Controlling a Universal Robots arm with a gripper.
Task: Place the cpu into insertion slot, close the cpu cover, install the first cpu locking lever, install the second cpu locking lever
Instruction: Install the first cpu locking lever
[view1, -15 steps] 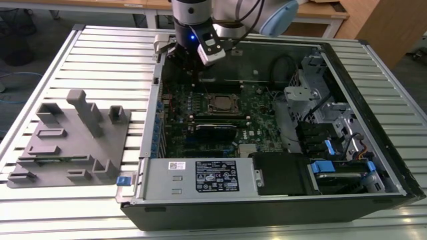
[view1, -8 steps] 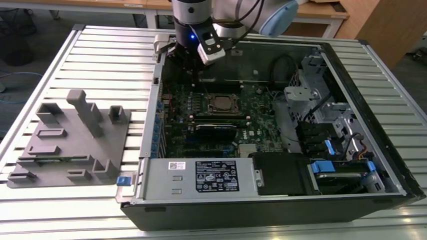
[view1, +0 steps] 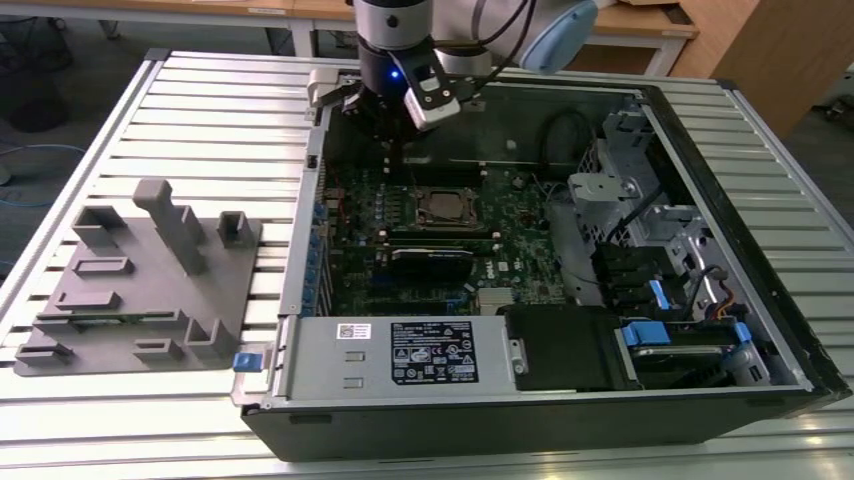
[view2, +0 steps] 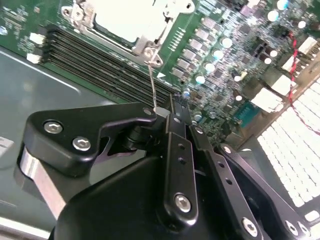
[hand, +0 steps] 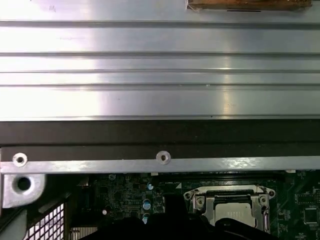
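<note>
Ribbed metal tabletop (view1: 107, 120) carries an open computer case (view1: 534, 430) lying on its side, with a grey fixture block (view1: 134, 290) at the left of the exterior view. Inside the case the green circuit board (view1: 360, 280) faces up, and the insertion slot (view1: 450, 208) sits just above the middle of that frame.

The cpu (view2: 125, 17) lies in the slot. Its pale metal top shows through the cutout of the cpu cover (view2: 145, 44), which lies flat over it.

The gripper (view1: 390, 150) hangs from the arm in the upper middle of the exterior view, over the board and near the slot, toward the exterior view's left. In the second wrist view its fingers are closed on the free end of a thin wire locking lever (view2: 151, 82), which runs straight from a corner of the cover to the fingertips. Long black memory slots (view2: 100, 60) lie just beside the socket. In the first wrist view the covered socket sits close behind the case's screwed metal rim.
</note>
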